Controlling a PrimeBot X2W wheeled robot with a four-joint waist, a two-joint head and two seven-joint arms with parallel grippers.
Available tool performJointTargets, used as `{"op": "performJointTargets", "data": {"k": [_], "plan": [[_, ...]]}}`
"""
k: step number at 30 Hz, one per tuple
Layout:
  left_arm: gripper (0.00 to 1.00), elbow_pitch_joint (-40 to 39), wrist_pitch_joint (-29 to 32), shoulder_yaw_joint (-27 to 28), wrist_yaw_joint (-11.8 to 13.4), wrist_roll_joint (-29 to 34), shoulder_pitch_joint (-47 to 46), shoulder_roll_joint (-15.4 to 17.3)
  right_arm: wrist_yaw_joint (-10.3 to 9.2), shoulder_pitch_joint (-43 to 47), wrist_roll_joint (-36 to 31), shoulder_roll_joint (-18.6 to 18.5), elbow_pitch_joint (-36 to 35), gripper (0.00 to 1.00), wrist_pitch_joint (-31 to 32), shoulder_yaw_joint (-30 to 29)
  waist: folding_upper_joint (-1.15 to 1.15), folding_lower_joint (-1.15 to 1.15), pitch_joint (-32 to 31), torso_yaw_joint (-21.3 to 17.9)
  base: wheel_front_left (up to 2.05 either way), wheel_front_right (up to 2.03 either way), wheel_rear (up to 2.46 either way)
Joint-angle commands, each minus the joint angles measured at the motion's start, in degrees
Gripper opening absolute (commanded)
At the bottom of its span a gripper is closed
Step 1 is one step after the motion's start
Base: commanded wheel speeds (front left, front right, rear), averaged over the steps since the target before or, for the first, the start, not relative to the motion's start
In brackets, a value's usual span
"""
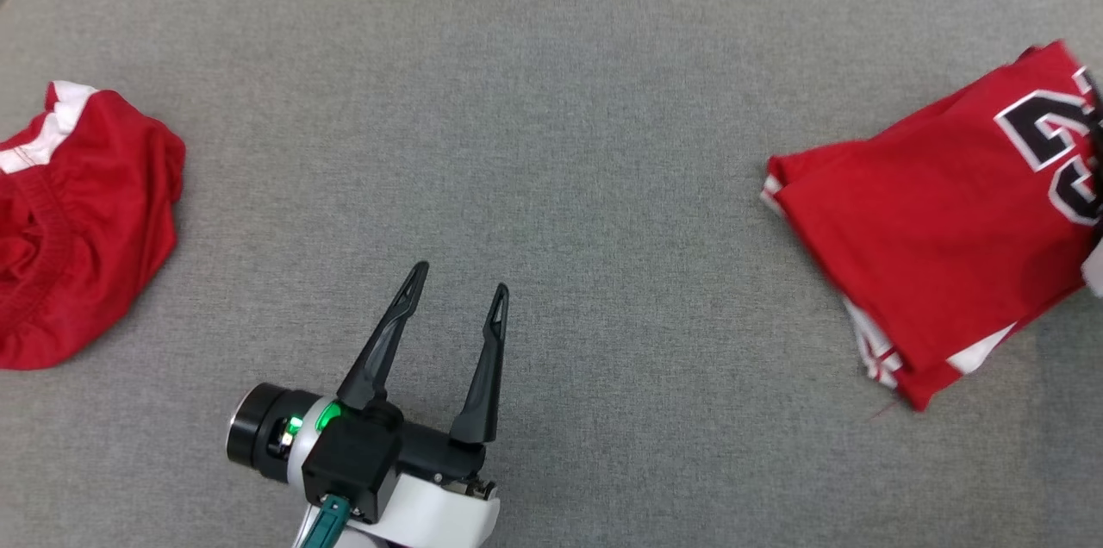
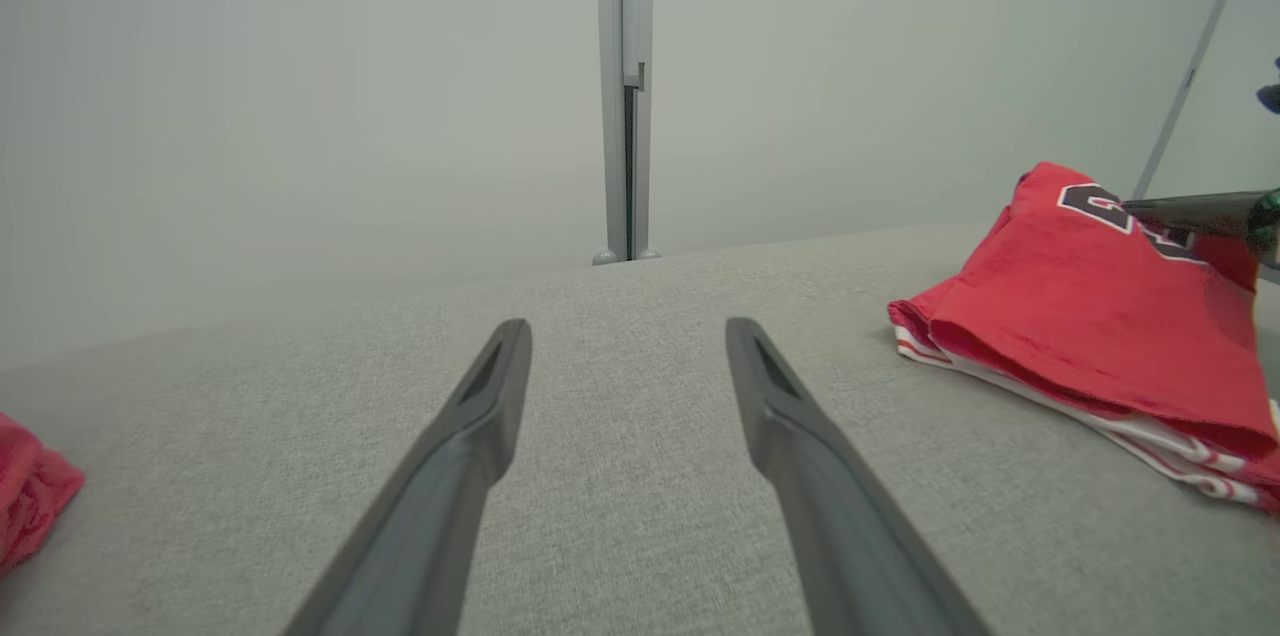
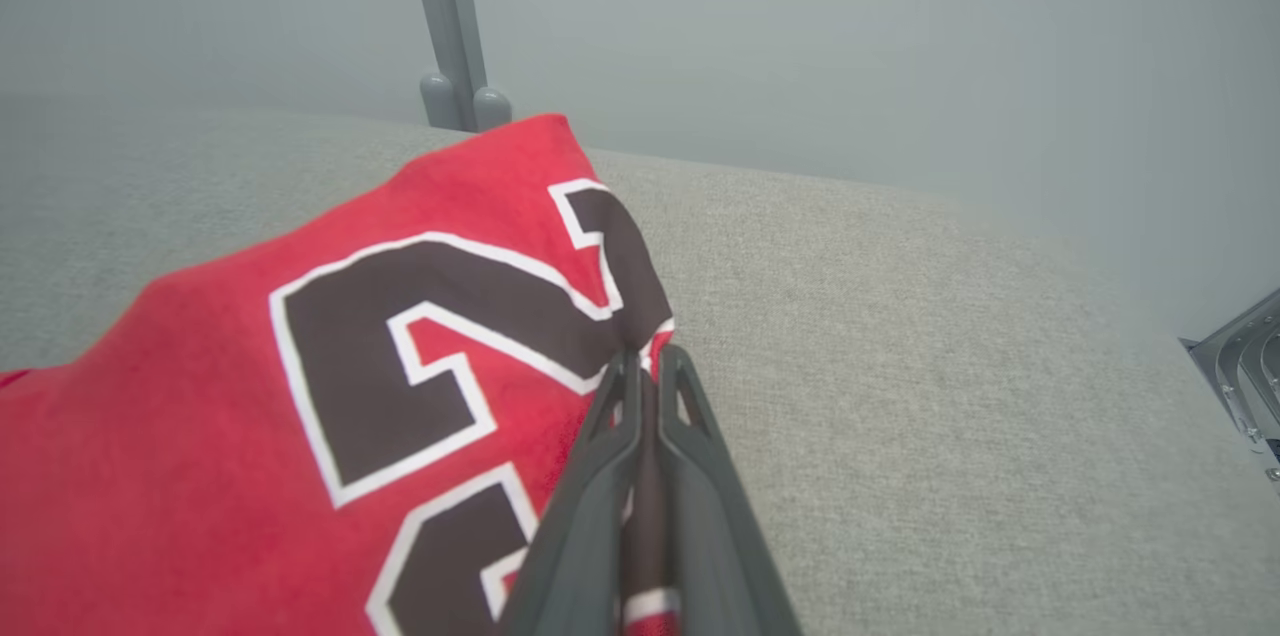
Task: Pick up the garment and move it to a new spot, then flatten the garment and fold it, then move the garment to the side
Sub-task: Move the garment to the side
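The red jersey (image 1: 939, 229) lies at the far right of the head view as a compact, layered rectangle, black number face up, so I judge the flattening and folding done. What looks left is the last step, carrying it to the side.

My right gripper (image 3: 648, 361) has its 2 fingers pinched tight on the jersey's edge, beside the black 2, at the centre of the right wrist view. The cloth rises slightly into the pinch, and the rest rests on the grey table (image 1: 534, 100).

My left gripper (image 1: 461, 277) hangs at the lower centre-left of the head view, fingers spread wide and holding nothing, well apart from the jersey.

A pair of crumpled red shorts (image 1: 77, 229) sits at the left edge, far from the work. Nothing lies between me and the jersey. A grey post (image 2: 622, 86) rises beyond the table's far edge.
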Motion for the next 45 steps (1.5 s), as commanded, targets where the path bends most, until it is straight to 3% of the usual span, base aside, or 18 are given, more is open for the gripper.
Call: {"op": "performJointTargets", "data": {"k": [1,7,16,22,30,31,32,33,39,45], "plan": [[1.0,-1.6,-0.1,-0.6,-0.2,1.1,-2.1,0.2,-0.15,-2.5,-0.4,-1.6,1.0,0.0,-0.3,-1.0,0.0,0.0,3.5,-0.7,0.0,0.0,0.0],[1.0,-6.5,-0.1,-2.8,0.2,2.4,-6.2,0.2,-0.15,-9.0,-1.3,-7.2,5.0,0.0,-0.5,-4.5,0.0,0.0,9.3,-2.1,0.0,0.0,0.0],[1.0,-11.3,-0.1,-4.1,0.5,5.2,-11.8,0.4,-0.15,-15.9,-2.0,-12.3,11.4,0.0,0.3,-9.4,0.0,0.0,17.1,-4.7,0.0,0.0,0.0],[1.0,-10.9,-0.1,-5.1,0.4,6.0,-12.6,1.2,-0.15,-19.2,-5.2,-13.9,16.8,0.0,-0.7,-11.2,0.0,0.0,19.3,-4.8,0.0,0.0,0.0],[1.0,-10.6,-0.1,-6.7,2.2,6.5,-13.8,2.5,-0.15,-24.4,-12.0,-13.9,22.9,0.0,-2.8,-11.4,0.0,0.0,20.4,-3.6,0.0,0.0,0.0],[1.0,-10.5,-0.1,-6.9,2.5,6.4,-13.8,2.7,-0.15,-25.2,-13.1,-13.5,23.7,0.27,-3.2,-11.6,0.0,0.0,20.3,-3.4,0.0,0.0,0.0],[1.0,-10.5,-0.1,-7.0,2.6,6.3,-13.8,2.7,-0.15,-25.9,-14.0,-13.5,24.6,0.79,-3.0,-11.8,0.0,0.0,20.3,-3.3,0.0,0.0,0.0],[1.0,-10.3,-0.1,-7.2,2.9,6.1,-13.9,2.8,-0.15,-26.4,-15.3,-13.5,25.3,1.0,-2.9,-11.8,0.0,0.0,20.1,-3.0,0.0,0.0,0.0],[1.0,-9.1,-0.1,-7.8,4.1,5.1,-13.0,2.8,-0.14,-28.3,-27.7,-13.8,27.1,1.0,-6.4,-10.5,0.0,0.0,16.1,-2.1,0.0,0.0,0.0],[1.0,-6.5,-0.1,-5.8,5.4,1.8,-9.3,2.1,-0.15,-23.9,-31.3,-3.4,23.7,1.0,-8.6,-16.5,0.0,0.0,8.1,-1.9,0.0,0.0,0.0]]}}
